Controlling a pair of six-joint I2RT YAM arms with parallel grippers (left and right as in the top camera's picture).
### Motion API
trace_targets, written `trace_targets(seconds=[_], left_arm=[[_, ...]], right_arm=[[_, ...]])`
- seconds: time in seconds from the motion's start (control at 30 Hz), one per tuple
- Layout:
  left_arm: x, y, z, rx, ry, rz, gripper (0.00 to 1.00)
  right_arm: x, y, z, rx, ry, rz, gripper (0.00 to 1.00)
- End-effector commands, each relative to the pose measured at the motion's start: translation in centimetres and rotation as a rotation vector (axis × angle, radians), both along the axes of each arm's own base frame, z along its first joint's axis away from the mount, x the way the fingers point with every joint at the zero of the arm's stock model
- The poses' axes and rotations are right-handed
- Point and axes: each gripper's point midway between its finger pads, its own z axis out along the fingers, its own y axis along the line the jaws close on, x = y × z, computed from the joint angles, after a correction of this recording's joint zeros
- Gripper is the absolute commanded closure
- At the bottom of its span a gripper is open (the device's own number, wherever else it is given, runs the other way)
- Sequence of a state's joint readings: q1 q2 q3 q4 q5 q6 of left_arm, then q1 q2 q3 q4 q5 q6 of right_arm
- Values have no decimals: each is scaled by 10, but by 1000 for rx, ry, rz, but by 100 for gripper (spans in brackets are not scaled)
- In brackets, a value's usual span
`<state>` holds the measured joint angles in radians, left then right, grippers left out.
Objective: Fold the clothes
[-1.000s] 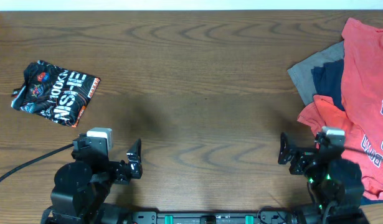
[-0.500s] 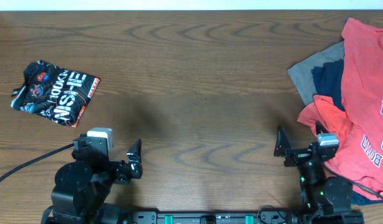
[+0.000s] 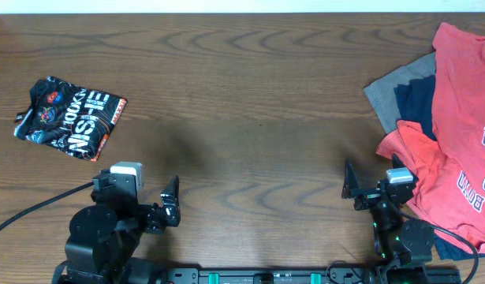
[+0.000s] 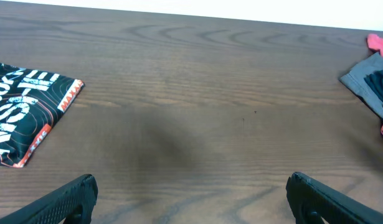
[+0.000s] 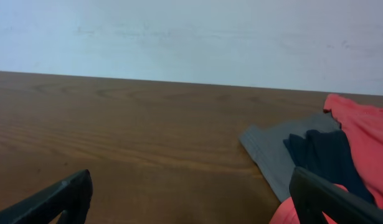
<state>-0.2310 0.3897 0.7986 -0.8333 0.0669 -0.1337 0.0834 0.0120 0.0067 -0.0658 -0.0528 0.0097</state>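
A folded black jersey (image 3: 69, 118) with orange lines and white lettering lies at the table's left; it also shows in the left wrist view (image 4: 26, 112). A pile of unfolded clothes sits at the right: red T-shirts (image 3: 463, 118), a grey garment (image 3: 392, 93) and a navy garment (image 3: 415, 106), also in the right wrist view, the grey one (image 5: 272, 146) at the left. My left gripper (image 3: 171, 207) is open and empty near the front edge. My right gripper (image 3: 351, 183) is open and empty, just left of the pile.
The wooden table (image 3: 242, 95) spans the view. A black cable (image 3: 29, 209) runs from the left arm's wrist to the left edge. A pale wall (image 5: 191, 37) stands behind the table's far edge.
My right arm has come down and its gripper has moved a little left and further from the front edge. The left arm and the clothes have not moved.
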Motion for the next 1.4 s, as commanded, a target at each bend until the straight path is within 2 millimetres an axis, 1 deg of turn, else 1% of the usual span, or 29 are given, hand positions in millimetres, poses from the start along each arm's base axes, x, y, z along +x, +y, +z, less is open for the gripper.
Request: trace_targets(seconds=[0.0,0.7,0.87,1.0,1.07,1.2,1.37], left_arm=[[1,2,0,6,-1,12,2],[1,2,0,6,-1,12,2],[-1,3,-3,11,-2,14,2],[-2,24,-16,79,-7,94,2],[-4,32,-29,80,-2,135,2],[-3,40,-58,75,-28,183,2],[12,45,-83,62,-113,217,2]], right_arm=[[0,-2,-1,-18,1,-5,1],[0,-2,-1,-18,2,-5,1],[0,-2,-2,-18,3,-5,1],[0,-2,-1,-18,2,-5,1],[0,-2,-2,-18,3,-5,1],[0,-2,-1,-18,2,-5,1],[0,-2,-2,-18,3,-5,1]])
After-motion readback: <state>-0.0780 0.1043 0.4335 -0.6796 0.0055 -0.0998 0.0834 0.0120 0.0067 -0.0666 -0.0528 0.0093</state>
